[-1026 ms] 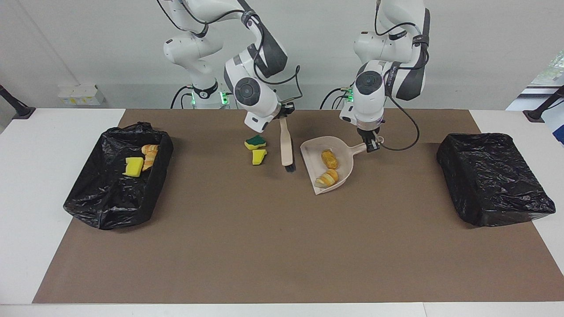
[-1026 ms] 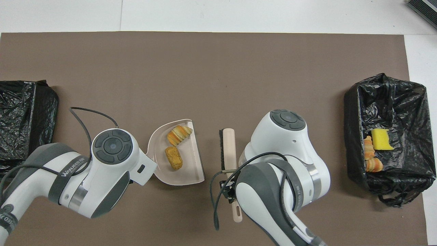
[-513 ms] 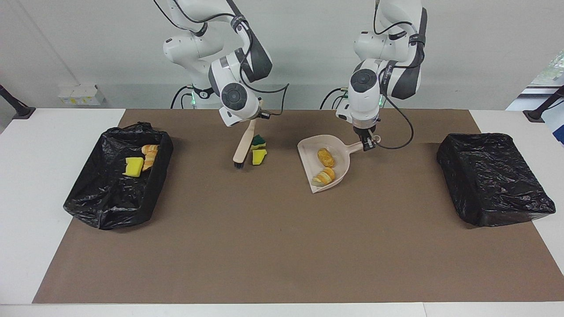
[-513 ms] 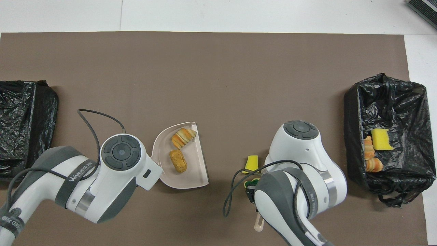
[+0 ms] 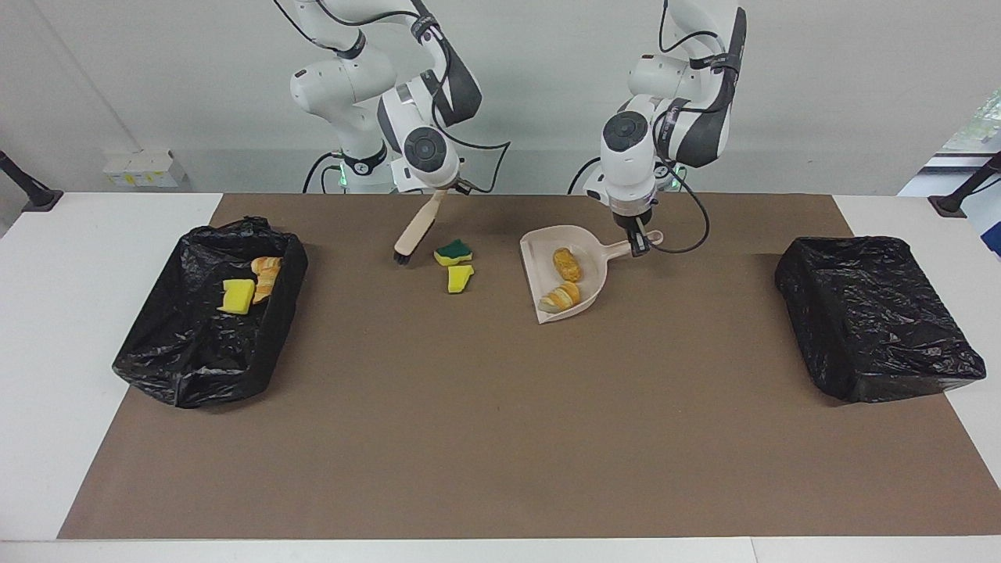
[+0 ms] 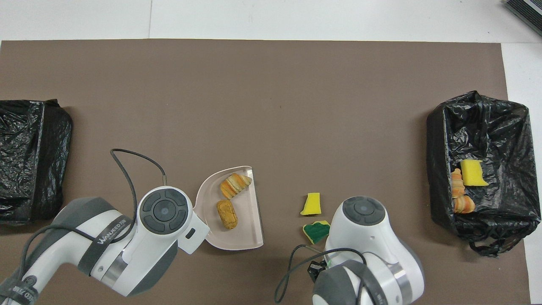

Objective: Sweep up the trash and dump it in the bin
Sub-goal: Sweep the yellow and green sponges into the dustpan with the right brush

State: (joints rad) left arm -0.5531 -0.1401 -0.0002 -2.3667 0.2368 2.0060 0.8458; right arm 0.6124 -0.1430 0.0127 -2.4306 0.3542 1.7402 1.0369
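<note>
Left fingers grip dustpan | right fingers grip brush | 2 sponge scraps between

Beige dustpan w/ golden-brown pieces, yellow & green-yellow sponge chunks, black bins, brown mat.

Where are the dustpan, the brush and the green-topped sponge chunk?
dustpan (image 5: 543, 266), facing view, bare floor of the pan
brush (image 5: 412, 232), facing view, middle of its pale body
green-topped sponge chunk (image 5: 453, 252), facing view, its green top
</note>
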